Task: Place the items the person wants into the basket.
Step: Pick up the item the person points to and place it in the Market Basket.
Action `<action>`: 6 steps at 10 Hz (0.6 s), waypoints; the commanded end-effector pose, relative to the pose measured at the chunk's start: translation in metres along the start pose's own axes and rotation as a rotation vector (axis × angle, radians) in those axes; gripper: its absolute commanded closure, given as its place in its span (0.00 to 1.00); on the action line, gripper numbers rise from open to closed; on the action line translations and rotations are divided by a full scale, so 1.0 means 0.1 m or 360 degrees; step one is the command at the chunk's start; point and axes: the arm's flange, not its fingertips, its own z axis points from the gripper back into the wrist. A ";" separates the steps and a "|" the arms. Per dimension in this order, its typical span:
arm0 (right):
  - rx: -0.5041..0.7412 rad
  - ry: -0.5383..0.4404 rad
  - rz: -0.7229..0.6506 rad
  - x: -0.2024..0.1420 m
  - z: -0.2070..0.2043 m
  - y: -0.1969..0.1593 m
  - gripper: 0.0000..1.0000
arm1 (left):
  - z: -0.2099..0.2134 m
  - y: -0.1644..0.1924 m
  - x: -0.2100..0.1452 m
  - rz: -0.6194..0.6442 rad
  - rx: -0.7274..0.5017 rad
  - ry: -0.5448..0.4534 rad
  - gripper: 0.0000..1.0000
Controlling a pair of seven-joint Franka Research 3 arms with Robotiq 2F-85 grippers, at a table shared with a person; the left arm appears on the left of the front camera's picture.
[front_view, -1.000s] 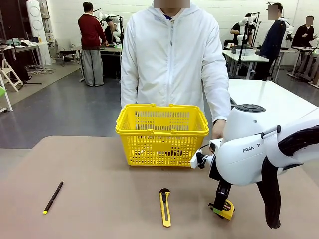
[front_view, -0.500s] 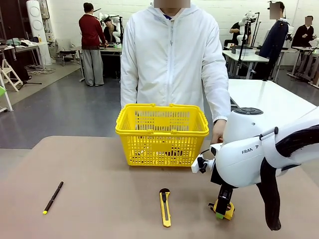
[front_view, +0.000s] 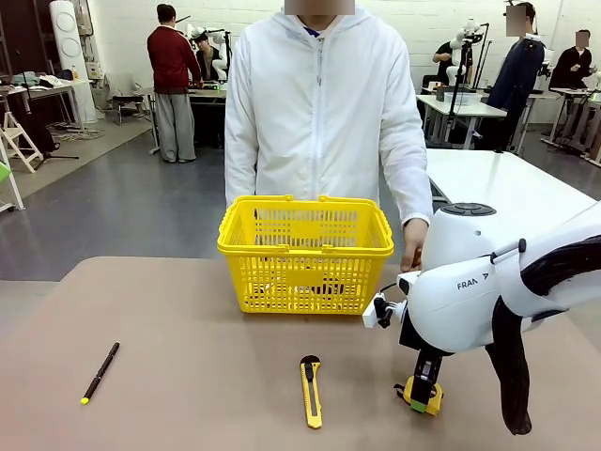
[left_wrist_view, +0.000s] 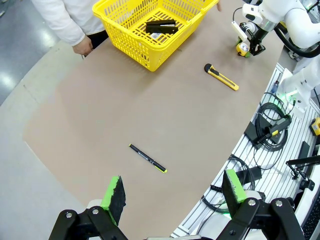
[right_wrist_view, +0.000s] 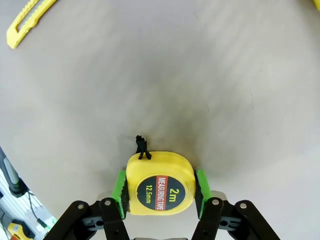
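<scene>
Yellow lattice basket (front_view: 305, 254), yellow/blk tape measure (right_wrist_view: 160, 184) w/ red label, green pincer pads (right_wrist_view: 119, 186), white jacket (front_view: 324, 113)

the right wrist view's top-left edge cuts off the utility knife (right_wrist_view: 26, 20). dark items in the basket (left_wrist_view: 131, 31) are too small to identify.

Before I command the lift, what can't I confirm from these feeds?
- Front view: the right gripper on the tape measure has its far finger hidden behind the near one; contact unreadable there.
- Right wrist view: jaws flank the tape measure; whether the pads press it is unclear.
- Left wrist view: dark items in the basket are too small to identify.
</scene>
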 end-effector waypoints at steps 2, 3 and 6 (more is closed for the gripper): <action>-0.0061 0.0032 -0.0068 -0.12 0.19 0.12 0.93 | 0.02 0.01 0.00 -0.0018 -0.0014 -0.0001 0.00; -0.0046 0.0048 -0.0140 -0.15 0.65 0.25 0.93 | 0.02 0.01 0.00 -0.0018 -0.0014 -0.0001 0.00; -0.0158 0.0116 -0.0252 -0.09 1.98 0.27 0.93 | 0.02 0.01 0.00 -0.0018 -0.0014 -0.0001 0.00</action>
